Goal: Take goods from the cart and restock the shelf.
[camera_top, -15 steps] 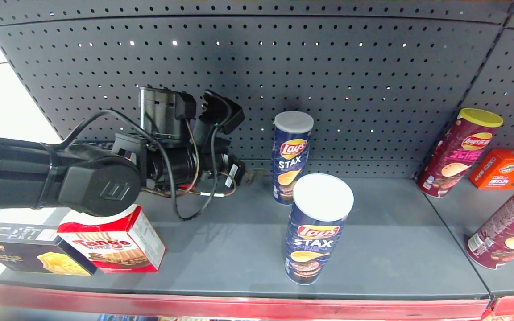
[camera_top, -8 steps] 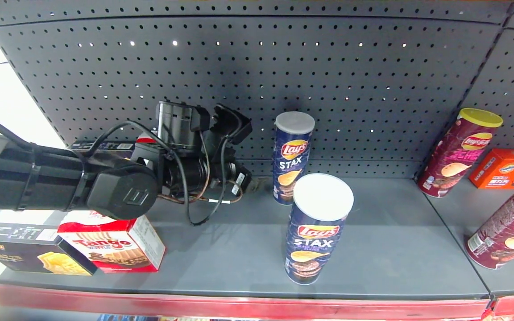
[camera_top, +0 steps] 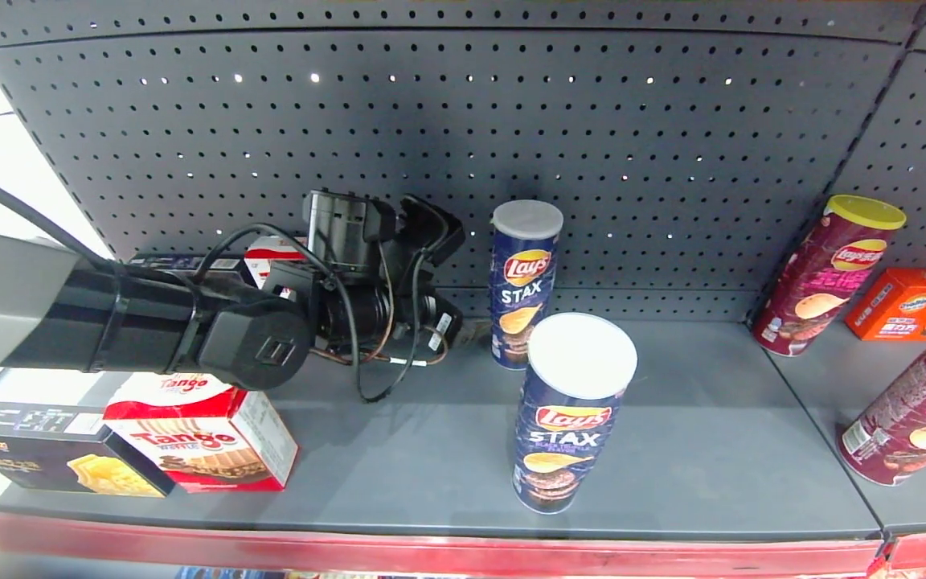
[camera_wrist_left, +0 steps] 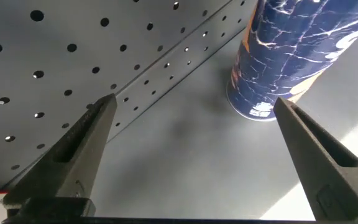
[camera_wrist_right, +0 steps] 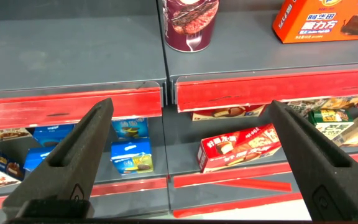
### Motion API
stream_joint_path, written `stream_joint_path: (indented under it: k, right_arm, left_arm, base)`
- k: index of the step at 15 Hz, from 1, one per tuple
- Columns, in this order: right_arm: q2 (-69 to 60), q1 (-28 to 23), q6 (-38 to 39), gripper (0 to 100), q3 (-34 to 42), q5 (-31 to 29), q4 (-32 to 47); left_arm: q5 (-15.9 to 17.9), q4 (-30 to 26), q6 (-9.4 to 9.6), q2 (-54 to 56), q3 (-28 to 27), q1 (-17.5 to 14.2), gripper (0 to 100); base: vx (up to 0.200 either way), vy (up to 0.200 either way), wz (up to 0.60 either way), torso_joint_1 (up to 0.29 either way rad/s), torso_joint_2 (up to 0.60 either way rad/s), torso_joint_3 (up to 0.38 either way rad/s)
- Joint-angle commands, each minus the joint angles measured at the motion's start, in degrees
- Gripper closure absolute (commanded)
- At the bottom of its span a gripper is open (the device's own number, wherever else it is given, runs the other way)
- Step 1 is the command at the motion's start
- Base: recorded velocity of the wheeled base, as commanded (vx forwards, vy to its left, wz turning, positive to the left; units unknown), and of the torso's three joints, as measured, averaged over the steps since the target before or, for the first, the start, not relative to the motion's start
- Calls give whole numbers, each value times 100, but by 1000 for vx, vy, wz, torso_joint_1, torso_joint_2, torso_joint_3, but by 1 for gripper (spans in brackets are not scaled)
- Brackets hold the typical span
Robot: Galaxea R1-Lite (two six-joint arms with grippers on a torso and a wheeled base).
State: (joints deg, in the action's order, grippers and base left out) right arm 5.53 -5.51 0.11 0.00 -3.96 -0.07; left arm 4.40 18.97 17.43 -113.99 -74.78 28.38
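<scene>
Chips can [camera_top: 524, 281] stands straight up at the back of the shelf [camera_top: 431, 458], just in front of the left gripper [camera_wrist_left: 194, 102], whose fingers are spread wide with nothing in them, so this arm is the near one.

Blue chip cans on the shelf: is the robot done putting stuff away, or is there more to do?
Done: the rear blue cylindrical chip can and the front can like it stand upright on the grey metal shelf. In hand: nothing; the left hand is open and empty near the rear can, the right hand open and empty too. Left: probably fetching more goods, but how many I cannot tell.
</scene>
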Motion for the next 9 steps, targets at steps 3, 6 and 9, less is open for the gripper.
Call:
stream_joint_path:
  k: [3,6,9]
  right_arm:
    - [9,-3,-2,0,0,1,-1]
    - [9,-3,-2,0,0,1,-1]
    - [9,-3,-2,0,0,1,-1]
  left_arm:
    - [-18,10,-3,-114,-72,1,0]
    - [-18,2,-3,-193,-116,1,0]
    - [-62,2,-12,-255,-160,10,0]
  base:
    - [0,0,0,0,0,0]
    - [0,0,0,0,0,0]
    - [0,0,0,0,0,0]
